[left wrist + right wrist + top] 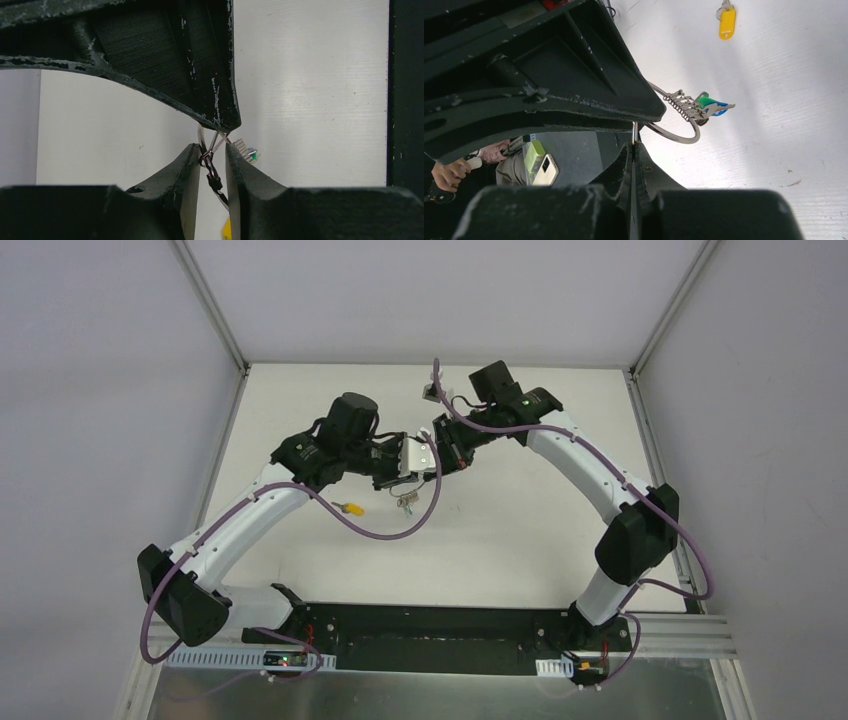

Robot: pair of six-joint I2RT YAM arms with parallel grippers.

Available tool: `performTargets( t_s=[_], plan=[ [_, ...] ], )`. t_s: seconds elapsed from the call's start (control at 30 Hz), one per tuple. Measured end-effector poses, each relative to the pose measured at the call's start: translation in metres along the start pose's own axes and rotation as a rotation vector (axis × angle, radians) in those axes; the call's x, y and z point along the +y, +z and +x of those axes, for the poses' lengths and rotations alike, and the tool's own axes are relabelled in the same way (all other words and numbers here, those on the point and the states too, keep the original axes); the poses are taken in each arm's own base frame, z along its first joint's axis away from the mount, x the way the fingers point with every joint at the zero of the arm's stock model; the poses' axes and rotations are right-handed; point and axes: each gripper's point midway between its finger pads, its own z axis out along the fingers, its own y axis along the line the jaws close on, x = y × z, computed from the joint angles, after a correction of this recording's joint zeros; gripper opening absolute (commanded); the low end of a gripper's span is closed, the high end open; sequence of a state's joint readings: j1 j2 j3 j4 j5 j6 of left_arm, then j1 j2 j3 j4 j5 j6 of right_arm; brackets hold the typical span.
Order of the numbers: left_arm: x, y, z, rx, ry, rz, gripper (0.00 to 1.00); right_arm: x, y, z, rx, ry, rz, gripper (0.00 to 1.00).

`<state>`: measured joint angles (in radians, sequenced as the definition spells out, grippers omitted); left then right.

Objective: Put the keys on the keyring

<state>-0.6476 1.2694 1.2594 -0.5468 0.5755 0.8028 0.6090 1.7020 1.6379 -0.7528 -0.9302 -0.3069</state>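
Keyring (680, 142): held above mid-tabletop. Right gripper (633, 150) clamped on it; left gripper (210, 155) narrow around the wire, contact unclear. Yellow key (726, 22) lies loose on the tabletop. Risk: thin ring twists or slips from the pinch.

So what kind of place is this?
Probably a robotics lab test cell: a white tabletop boxed in by plain grey panels on aluminium posts, with a black-and-white left arm and right arm bolted at its near edge.

We see the keyring (679, 142), thin and silver, hanging in the air. Its silver keys (680, 104) sit close together, with the green key (704, 99) and blue-headed key (720, 108) bunched alongside. The yellow-orange key (726, 22) lies flat, well apart.
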Motion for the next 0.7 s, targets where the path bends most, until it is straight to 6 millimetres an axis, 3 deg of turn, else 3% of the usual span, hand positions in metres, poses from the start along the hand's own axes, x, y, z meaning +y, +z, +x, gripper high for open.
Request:
performTargets(
  t_s=[0.33,0.47,0.7],
  plan=[
    [-0.0014,0.0003,0.0035,0.028,0.028,0.010,0.01,0.0012,-0.0012,0.0007,0.001,0.020,-0.010,0.00],
    [-0.0019,0.0006,0.0043,0.036,0.043,0.010,0.00,0.0010,-0.0018,0.0003,-0.001,0.026,-0.011,0.01],
    [-0.0078,-0.0001,0.0075,0.047,0.009,0.028,0.00,0.0000,-0.0054,-0.0045,-0.021,0.037,-0.021,0.30]
  ],
)
